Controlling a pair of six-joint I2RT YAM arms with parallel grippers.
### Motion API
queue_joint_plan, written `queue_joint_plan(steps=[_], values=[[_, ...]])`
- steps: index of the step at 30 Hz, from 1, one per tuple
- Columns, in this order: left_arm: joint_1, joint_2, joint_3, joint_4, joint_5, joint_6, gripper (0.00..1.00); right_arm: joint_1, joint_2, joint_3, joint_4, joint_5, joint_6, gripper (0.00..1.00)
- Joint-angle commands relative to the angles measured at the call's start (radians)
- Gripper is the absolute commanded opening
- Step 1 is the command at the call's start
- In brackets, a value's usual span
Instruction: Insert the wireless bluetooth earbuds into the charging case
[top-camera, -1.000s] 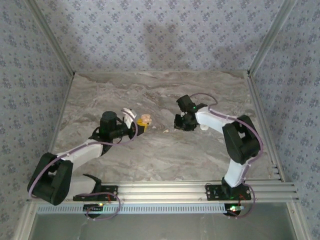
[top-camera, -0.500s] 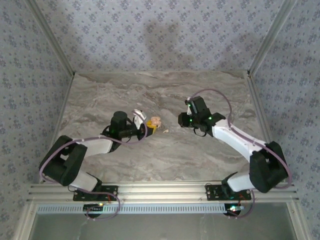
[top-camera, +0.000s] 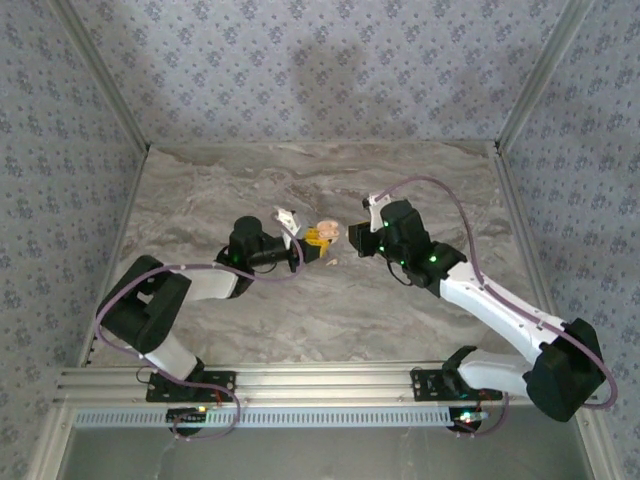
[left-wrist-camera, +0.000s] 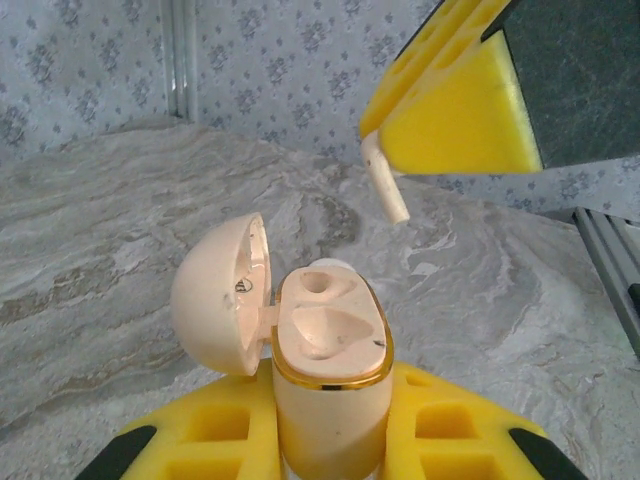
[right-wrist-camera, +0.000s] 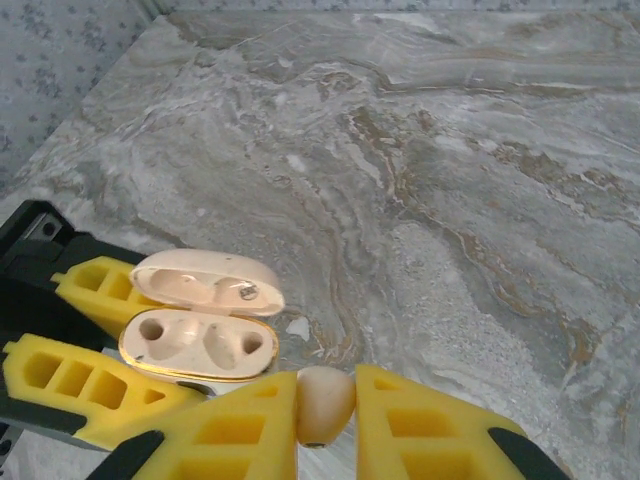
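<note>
We logged: left claw gripped open charging case mid-bench | right claw pinched one earbud just right of it | second earbud lay beside case | risk, we judged: tilted stem missing socket, earbud dropping.

We see a worktop with a grey-and-tan marbled face, and metal rails along its near and right edges. Directly on it we find one tiny white earbud, lying near the middle on bare surface.
</note>
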Motion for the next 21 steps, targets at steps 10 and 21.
queue_joint_plan(steps=[10,21], values=[[-0.017,-0.007,0.02,0.081,0.067,0.106,0.2,0.052,-0.014,0.052,0.034,0.03,-0.092,0.21],[-0.018,-0.037,0.015,0.07,0.066,0.129,0.2,0.062,0.01,0.065,0.005,0.049,-0.114,0.21]])
